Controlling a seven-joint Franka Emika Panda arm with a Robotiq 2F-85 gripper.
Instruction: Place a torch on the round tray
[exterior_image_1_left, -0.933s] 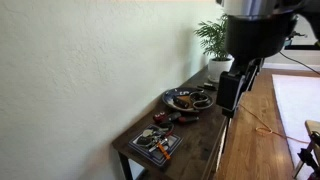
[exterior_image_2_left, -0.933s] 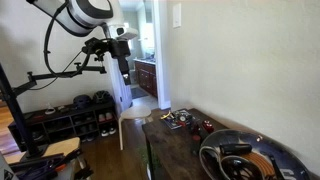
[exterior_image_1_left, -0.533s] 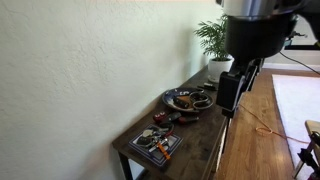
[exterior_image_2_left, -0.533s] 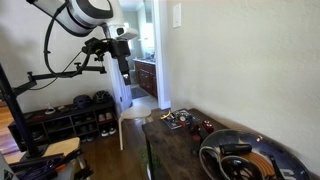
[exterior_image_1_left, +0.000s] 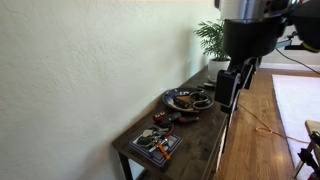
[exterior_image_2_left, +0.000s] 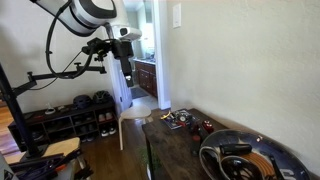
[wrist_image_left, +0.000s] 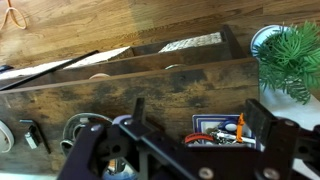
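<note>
Plainly, the job has hardly begun. In an exterior view the gripper (exterior_image_1_left: 228, 88) hangs high beside the long dark table (exterior_image_1_left: 203, 124), well above it and touching nothing. The round tray (exterior_image_1_left: 172, 99) sits midway along that table, between a rectangular tray (exterior_image_1_left: 155, 145) at the near end and a potted plant (exterior_image_1_left: 213, 38) at the far end. It already holds a few dark things, and I cannot tell whether any of them is the torch. In an exterior view from the table's end, the gripper (exterior_image_2_left: 125, 72) is far off near the doorway, and the round tray (exterior_image_2_left: 287, 157) lies close to the camera with dark clutter inside. In the wrist view the gripper (wrist_image_left: 197, 148) looks down on the table (wrist_image_left: 180, 88). Its fingers (wrist_image_left: 283, 140) stand wide apart with nothing between them, so it is empty. The round tray (wrist_image_left: 76, 122) peeks out behind the gripper's left side, the rectangular tray (wrist_image_left: 206, 127) just beside it. Finding, grasping, carrying and setting down the torch all appear left to do.
</note>
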